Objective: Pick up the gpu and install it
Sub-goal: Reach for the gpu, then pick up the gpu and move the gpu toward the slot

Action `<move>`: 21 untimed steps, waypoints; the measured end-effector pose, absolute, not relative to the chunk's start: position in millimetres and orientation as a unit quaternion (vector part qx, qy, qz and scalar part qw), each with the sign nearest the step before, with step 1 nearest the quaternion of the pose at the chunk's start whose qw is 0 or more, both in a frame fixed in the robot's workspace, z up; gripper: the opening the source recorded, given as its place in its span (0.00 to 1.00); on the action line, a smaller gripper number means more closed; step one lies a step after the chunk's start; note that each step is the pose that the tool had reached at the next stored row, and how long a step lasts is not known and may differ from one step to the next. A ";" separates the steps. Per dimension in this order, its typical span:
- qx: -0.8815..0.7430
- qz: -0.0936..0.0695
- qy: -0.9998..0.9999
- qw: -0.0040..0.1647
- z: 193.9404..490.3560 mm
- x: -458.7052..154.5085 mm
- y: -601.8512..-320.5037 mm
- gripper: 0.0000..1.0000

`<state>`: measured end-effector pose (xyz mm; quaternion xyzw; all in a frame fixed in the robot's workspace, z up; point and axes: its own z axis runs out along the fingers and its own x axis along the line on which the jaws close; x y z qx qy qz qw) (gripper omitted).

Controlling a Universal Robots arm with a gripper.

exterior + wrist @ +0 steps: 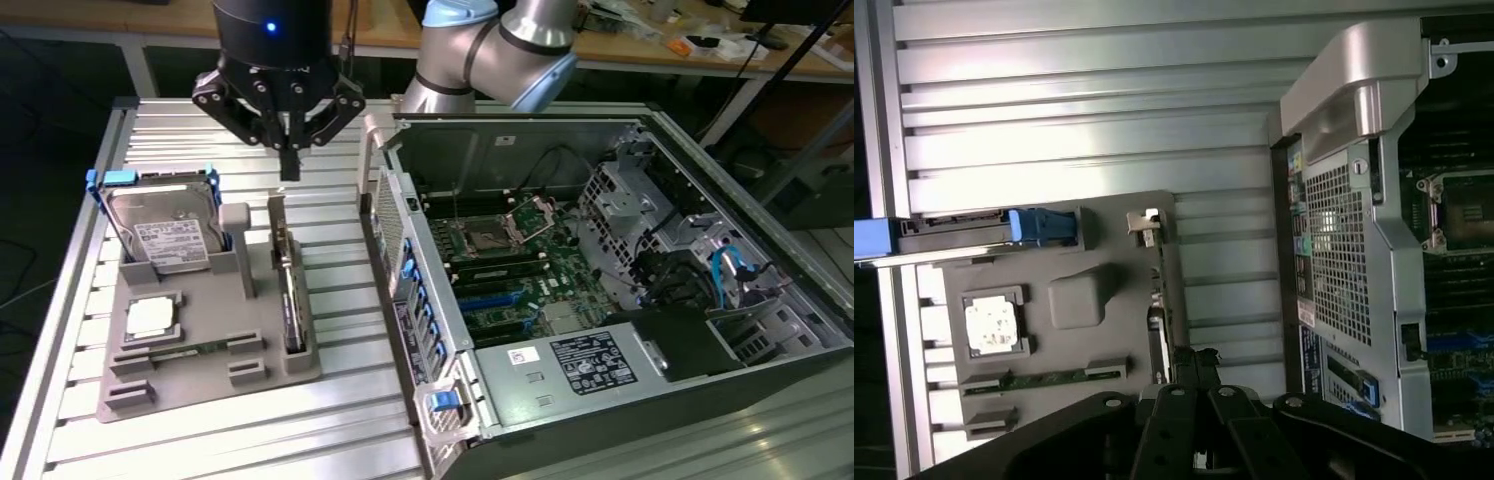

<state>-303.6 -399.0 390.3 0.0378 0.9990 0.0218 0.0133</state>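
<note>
Grey tray holds the gpu on edge; pincer hovers above, together and empty: approach step; grasping needs it parted.

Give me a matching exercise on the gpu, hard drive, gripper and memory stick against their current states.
1 gpu
2 hard drive
3 gripper
4 memory stick

A shut, empty, above the tray
B in a blue frame
C on edge in the tray, beside the computer case
D green, upright in slotted holders

Pairs: 1-C, 2-B, 3-A, 4-D
</note>
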 end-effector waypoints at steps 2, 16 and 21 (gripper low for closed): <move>0.038 0.022 0.999 0.013 390.2 -309.0 -399.0 0.11; 0.038 0.022 0.999 0.013 389.9 -323.7 -399.0 0.11; 0.038 0.022 0.999 0.013 389.8 -323.7 -399.0 0.11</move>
